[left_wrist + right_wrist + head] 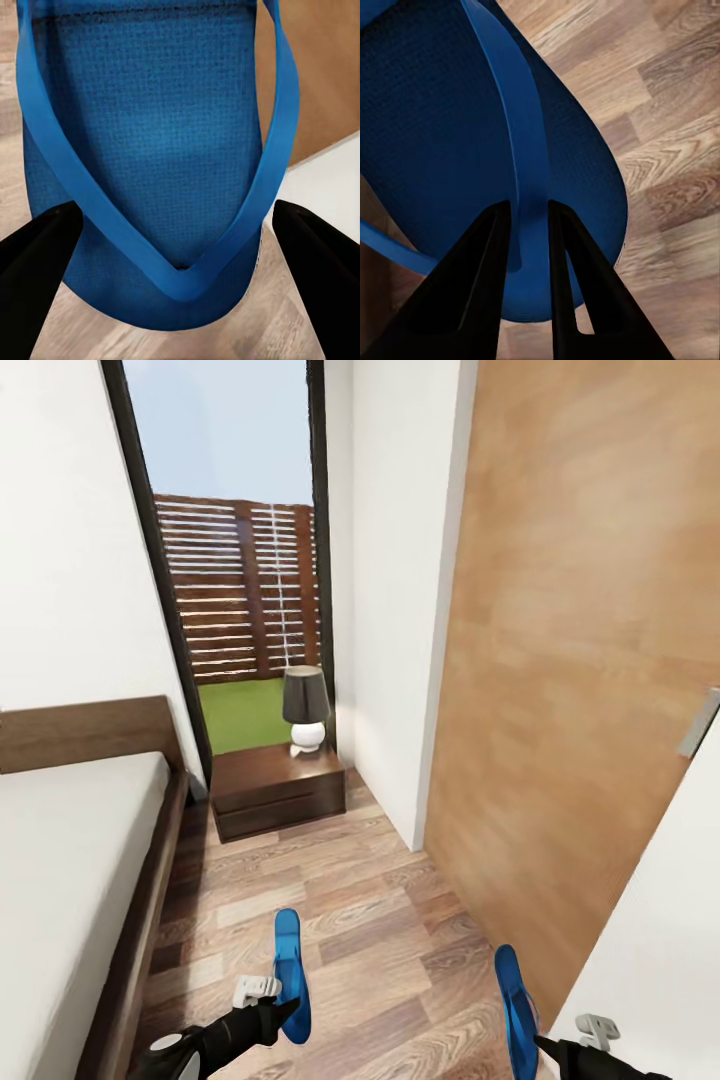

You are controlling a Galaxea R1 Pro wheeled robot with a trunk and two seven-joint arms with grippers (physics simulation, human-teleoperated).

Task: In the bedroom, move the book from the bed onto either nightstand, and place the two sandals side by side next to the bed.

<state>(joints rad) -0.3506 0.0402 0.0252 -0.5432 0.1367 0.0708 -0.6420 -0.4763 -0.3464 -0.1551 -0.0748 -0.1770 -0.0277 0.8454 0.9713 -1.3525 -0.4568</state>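
Two bright blue sandals hang low over the wood floor. My left gripper [280, 1007] is shut on one sandal [289, 960], its fingers spread across the toe end [157, 135]. That sandal is turned on edge, about a foot out from the bed's dark frame. My right gripper [541, 1042] is shut on the thong strap of the other sandal [515, 1005], pinching it between close-set fingers [487, 270] against the sole [442, 135]. The bed [70, 840] lies at the left. The nightstand [275, 785] stands beyond it under the window. The book is out of view.
A black-shaded lamp [305, 705] sits on the nightstand. A tan wooden door [580, 660] runs along the right side, with a white panel [660, 920] near my right arm. A strip of plank floor [370, 920] lies between the bed and the door.
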